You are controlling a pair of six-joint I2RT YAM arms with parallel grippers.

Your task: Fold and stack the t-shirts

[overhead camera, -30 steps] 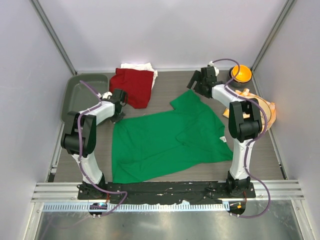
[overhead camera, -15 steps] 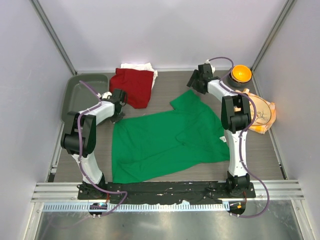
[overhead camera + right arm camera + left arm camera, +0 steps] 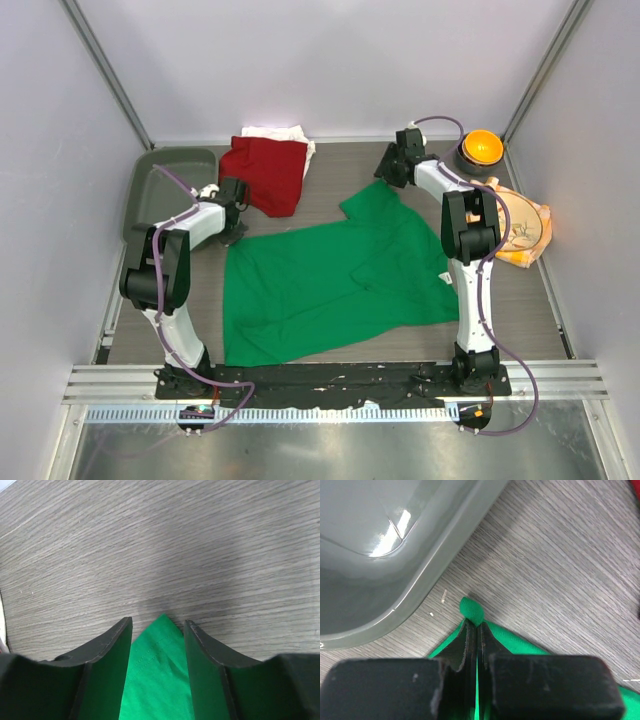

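The bright green t-shirt (image 3: 330, 280) lies spread over the middle of the table. My left gripper (image 3: 236, 214) is shut on its far left corner (image 3: 471, 611), low by the table, next to the grey tray. My right gripper (image 3: 392, 170) is open at the shirt's far right corner (image 3: 161, 655), one finger on each side of the cloth tip. The dark red t-shirt (image 3: 268, 172) lies folded at the back, with the white t-shirt (image 3: 276, 133) partly under it.
A grey tray (image 3: 160, 185) stands at the back left, its rim (image 3: 420, 580) close to my left gripper. An orange bowl (image 3: 481, 148) and a plate on an orange-yellow checked napkin (image 3: 522, 232) stand at the back right. Walls close the sides and back.
My right gripper has moved a little back and left onto the shirt's far corner. My left arm has barely moved.
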